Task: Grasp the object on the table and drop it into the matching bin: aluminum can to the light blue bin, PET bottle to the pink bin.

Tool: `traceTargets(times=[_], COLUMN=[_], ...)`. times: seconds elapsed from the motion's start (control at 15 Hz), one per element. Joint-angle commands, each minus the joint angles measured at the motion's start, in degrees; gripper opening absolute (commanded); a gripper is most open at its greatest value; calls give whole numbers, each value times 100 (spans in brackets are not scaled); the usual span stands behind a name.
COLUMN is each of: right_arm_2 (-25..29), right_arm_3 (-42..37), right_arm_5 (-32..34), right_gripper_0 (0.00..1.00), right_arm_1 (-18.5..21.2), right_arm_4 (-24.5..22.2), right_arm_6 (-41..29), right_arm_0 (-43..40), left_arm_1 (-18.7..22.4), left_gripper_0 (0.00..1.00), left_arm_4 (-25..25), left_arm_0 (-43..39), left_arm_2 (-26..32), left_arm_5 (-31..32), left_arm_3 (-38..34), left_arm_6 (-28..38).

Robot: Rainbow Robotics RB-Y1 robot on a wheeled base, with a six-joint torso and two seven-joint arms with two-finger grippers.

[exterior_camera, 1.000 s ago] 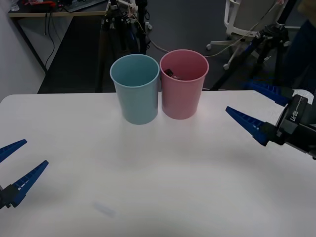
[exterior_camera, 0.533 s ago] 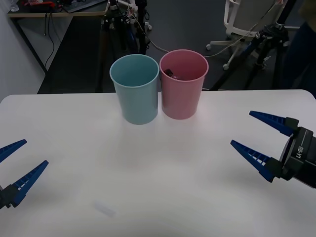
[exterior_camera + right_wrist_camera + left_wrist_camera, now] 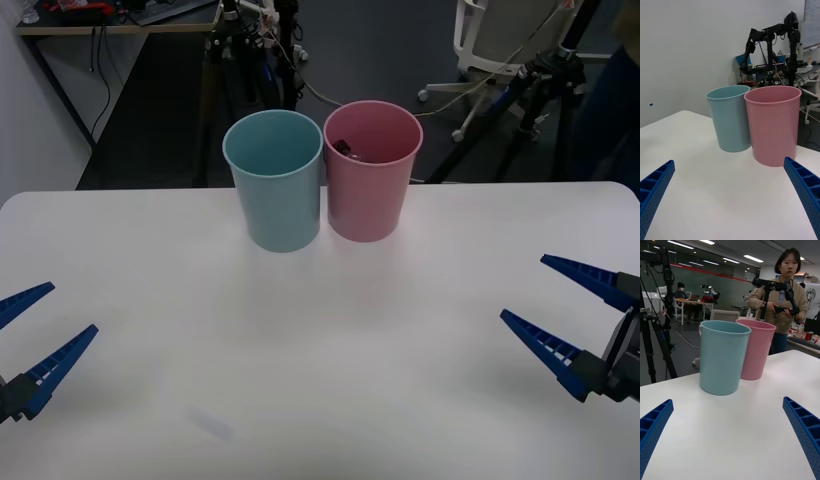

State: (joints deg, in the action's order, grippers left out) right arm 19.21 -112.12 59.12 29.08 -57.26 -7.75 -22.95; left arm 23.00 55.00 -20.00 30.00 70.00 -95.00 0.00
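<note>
the pink bin (image 3: 371, 168) and the light blue bin (image 3: 275, 178) are stood upright side by side at the far edge of the white table (image 3: 320, 400), their walls touching or very nearly so, the light blue one on the robot's left of the pink one. inside the pink bin, against its far-left inner wall just below the rim, a small dark shape is seen in the front view; it is taken to be the black cap of the pet bottle (image 3: 341, 147), though too little of it is shown for its body or label to be told.

the right gripper (image 3: 572, 315) is held well above the near right part of the table, well apart from both bins, with its blue ribbed fingers spread wide and nothing between them. in the right wrist view the two fingertips (image 3: 655, 183) are seen at the lower corners, and the pink bin (image 3: 772, 123) and the light blue bin (image 3: 730, 117) are framed between them, farther off on the tabletop (image 3: 715, 195).

the left gripper (image 3: 35, 335) is parked over the near left edge of the table, its jaws likewise spread apart and empty. in the left wrist view its fingers (image 3: 801, 427) are shown at the lower corners, with the light blue bin (image 3: 722, 356) in front and the pink bin (image 3: 756, 348) just behind it.
</note>
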Motion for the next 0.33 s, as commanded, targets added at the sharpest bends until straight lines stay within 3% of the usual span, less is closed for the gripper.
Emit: traceTargets(times=[0.07, 0.33], right_arm_2=[39, 39], right_arm_3=[6, 14], right_arm_5=[-93, -111], right_gripper_0=[100, 100], right_arm_1=[2, 2], right_arm_4=[-4, -13], right_arm_6=[-16, -16], right_arm_0=[-79, -96], left_arm_1=[0, 0], left_gripper_0=[100, 100], left_arm_4=[0, 0], left_arm_0=[0, 0], left_arm_2=[0, 0], left_arm_5=[0, 0], left_arm_3=[0, 0], left_arm_6=[0, 0])
